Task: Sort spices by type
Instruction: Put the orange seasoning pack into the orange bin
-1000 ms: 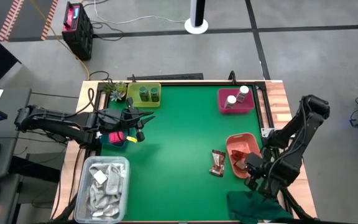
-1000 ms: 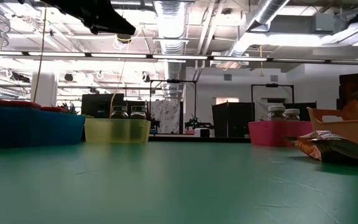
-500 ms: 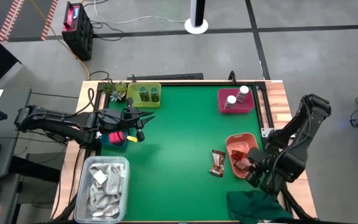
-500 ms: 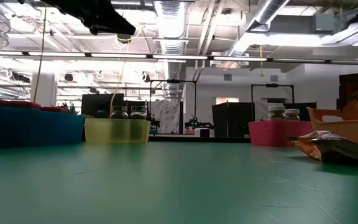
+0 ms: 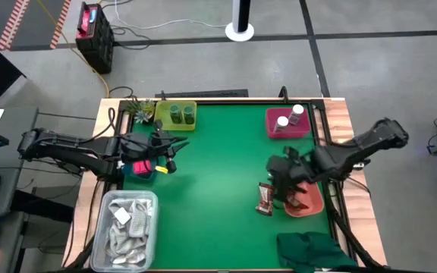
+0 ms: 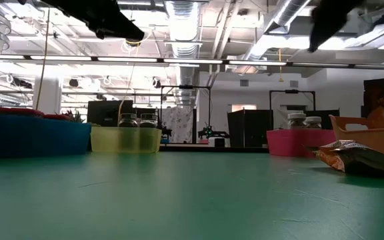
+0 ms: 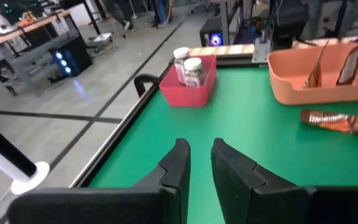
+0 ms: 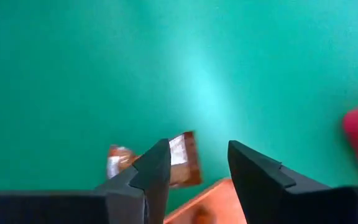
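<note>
Brown sachet (image 5: 265, 199) flat on mat just below open, empty R gripper (image 5: 285, 180) fingers, beside orange bin (image 5: 307, 203) w/ other sachets, prob next pick; L gripper (image 5: 170, 152) parked over blue bin (image 5: 137, 171), fingers narrow, holding nothing.

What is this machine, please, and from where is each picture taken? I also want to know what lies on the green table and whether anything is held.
It is a robot with two dark arms, each ending in two fingers. One picture looks down from above, one looks level across the table, and two come from cameras on the wrists. On the green table stand a yellow tray with two green jars, a pink tray with two white-capped bottles, an orange tray, a blue tray and a clear tub of rags. One brown sachet lies loose. The right gripper hovers over it, fingers open and empty. The left gripper waits near the blue tray, holding nothing.
</note>
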Tool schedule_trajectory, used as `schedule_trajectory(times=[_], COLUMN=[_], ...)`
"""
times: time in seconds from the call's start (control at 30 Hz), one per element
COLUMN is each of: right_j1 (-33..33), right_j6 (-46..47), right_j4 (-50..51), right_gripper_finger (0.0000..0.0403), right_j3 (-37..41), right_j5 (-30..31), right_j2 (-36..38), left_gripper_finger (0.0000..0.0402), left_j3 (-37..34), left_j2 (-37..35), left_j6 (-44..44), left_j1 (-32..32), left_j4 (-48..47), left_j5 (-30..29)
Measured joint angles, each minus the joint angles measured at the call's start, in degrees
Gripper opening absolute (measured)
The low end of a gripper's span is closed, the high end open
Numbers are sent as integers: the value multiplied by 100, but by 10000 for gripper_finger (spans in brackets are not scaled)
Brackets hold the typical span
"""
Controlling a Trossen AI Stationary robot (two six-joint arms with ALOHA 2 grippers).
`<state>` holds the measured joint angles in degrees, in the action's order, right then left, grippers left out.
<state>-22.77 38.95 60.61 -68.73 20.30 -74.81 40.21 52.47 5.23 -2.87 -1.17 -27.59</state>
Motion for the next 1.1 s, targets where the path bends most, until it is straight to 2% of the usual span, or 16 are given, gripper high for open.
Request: schedule_trajectory(times=[0.13, 0.3, 0.53, 0.8, 1.1], right_j1=[620, 1063, 1647, 1880, 1968], right_j6=[-1218, -2470, -3811, -5119, -5569], right_j4=[-132, -539, -651, -335, -219], right_gripper_finger=[188, 189, 189, 182, 162], right_j3=[0, 0, 0, 2, 2], right_j5=[-458, -1233, -2286, -2487, -2628], right_j2=[-324, -994, -1840, -2505, -2863], left_gripper_finger=[56, 56, 56, 56, 56], left_j3=[0, 0, 0, 0, 0], left_j2=[0, 0, 0, 0, 0], left_j6=[-9, -7, -8, 27, 158], left_j1=[0, 0, 0, 0, 0], left_j4=[-194, -243, -248, -348, -358], left_j5=[4, 3, 1, -2, -12])
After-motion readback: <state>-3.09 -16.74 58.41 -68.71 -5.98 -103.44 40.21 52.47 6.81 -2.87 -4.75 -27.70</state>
